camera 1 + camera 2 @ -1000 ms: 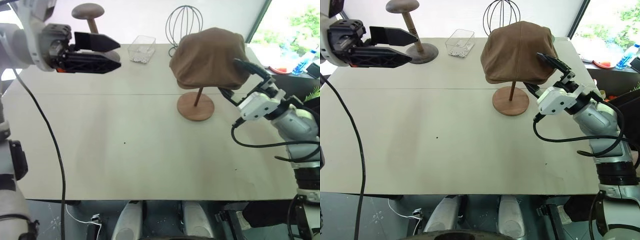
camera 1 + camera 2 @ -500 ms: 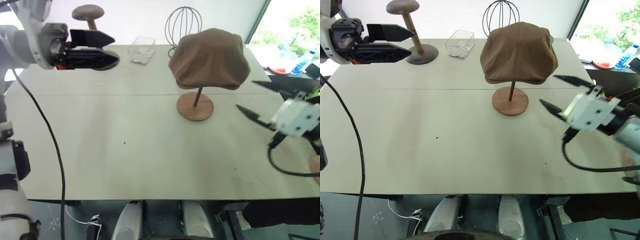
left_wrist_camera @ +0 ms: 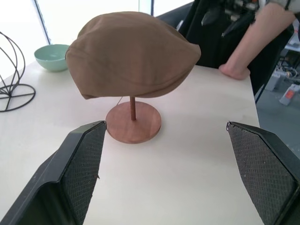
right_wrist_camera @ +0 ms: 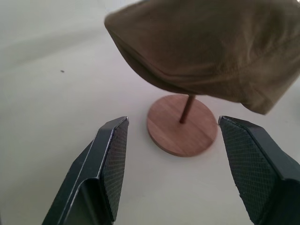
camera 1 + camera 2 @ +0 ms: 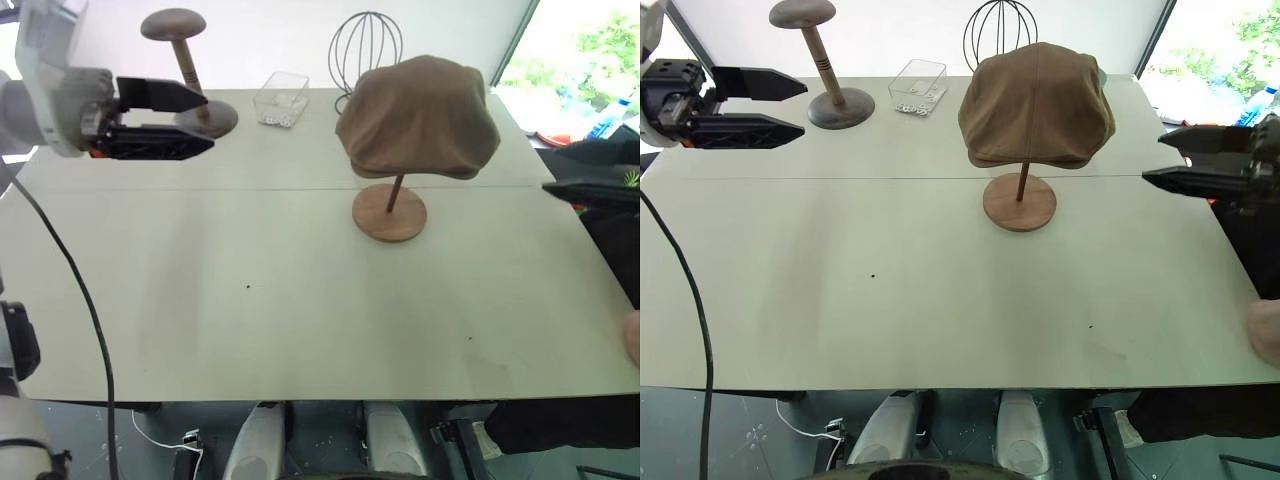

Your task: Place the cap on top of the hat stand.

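- Your left fingers [image 5: 760, 105] stand spread apart with nothing between them, hanging over the far left corner of the worktop [image 5: 890, 300] and pointing toward the right.
- Your right fingers [image 5: 1170, 155] are parted too and grasp nothing; they hang at the right edge of the worktop, pointing left at the cap [image 5: 1037, 105], well apart from it.
- The cap sits on top of the hat stand [image 5: 1020, 203], drooping all round so the top disc is hidden; stem and round base show beneath it.
- The hat stand is on the far right part of the worktop, near the seam that crosses it from left to right.
- Along the far edge you have a short dark stand [image 5: 830, 95] at the left, a clear plastic box [image 5: 918, 86] beside it, a black wire head form [image 5: 1002, 35] behind the cap, and a green bowl [image 3: 52, 56] near the far right corner.
- A person's hand [image 5: 1265, 332] rests at the right edge, near corner side.
- The whole near half of the worktop is bare, giving wide room for both arms.
- You will find no readable writing or label anywhere.
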Available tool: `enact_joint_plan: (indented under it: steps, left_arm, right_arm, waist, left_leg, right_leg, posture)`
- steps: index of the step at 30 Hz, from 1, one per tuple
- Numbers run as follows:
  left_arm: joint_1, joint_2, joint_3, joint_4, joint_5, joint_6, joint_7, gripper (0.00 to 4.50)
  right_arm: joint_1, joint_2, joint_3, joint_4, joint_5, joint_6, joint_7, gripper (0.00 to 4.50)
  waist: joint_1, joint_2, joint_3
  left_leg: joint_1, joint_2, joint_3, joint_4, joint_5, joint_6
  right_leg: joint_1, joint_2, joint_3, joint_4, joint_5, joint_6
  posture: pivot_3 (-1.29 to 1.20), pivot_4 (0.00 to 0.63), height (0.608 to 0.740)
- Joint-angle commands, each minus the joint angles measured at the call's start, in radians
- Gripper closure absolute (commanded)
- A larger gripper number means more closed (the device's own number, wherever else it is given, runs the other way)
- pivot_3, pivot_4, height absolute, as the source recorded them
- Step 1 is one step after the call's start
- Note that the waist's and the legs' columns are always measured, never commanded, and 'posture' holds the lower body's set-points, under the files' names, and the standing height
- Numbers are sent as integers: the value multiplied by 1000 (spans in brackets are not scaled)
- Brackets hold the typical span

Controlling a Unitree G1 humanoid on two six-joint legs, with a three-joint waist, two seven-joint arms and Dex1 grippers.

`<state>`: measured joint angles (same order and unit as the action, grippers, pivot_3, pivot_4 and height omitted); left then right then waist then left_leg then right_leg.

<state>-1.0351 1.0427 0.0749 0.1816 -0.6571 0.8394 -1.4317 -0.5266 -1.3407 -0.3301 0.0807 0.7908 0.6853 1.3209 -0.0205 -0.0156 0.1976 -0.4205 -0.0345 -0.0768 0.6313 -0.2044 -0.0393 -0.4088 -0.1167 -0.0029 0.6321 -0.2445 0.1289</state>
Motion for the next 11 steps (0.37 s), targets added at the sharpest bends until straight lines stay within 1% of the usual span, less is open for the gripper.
enact_joint_plan:
  steps: [1,7,11]
  left_arm:
    - [2,40,60,-28,-9,-5,8,208]
    - [-21,48,66,-25,-8,10,33,208]
    - [-58,39,70,-12,-15,19,52,208]
  right_arm:
    - [-116,-19,40,77,0,39,56,1376]
    - [-263,-1,54,155,25,112,107,1376]
    - [-266,13,62,166,-3,110,126,1376]
  waist:
    - [0,0,0]
    - [3,0,0]
    - [2,0,0]
  left_leg:
    - [0,0,0,0,0,0]
    - [-3,-1,0,0,0,0]
    - [-3,-1,0,0,0,0]
  right_leg:
    - [0,0,0,0,0,1]
    - [-3,0,0,0,1,2]
    - [-3,0,0,0,1,2]
  posture:
    - [0,150,740]
    - [0,150,740]
    - [0,150,740]
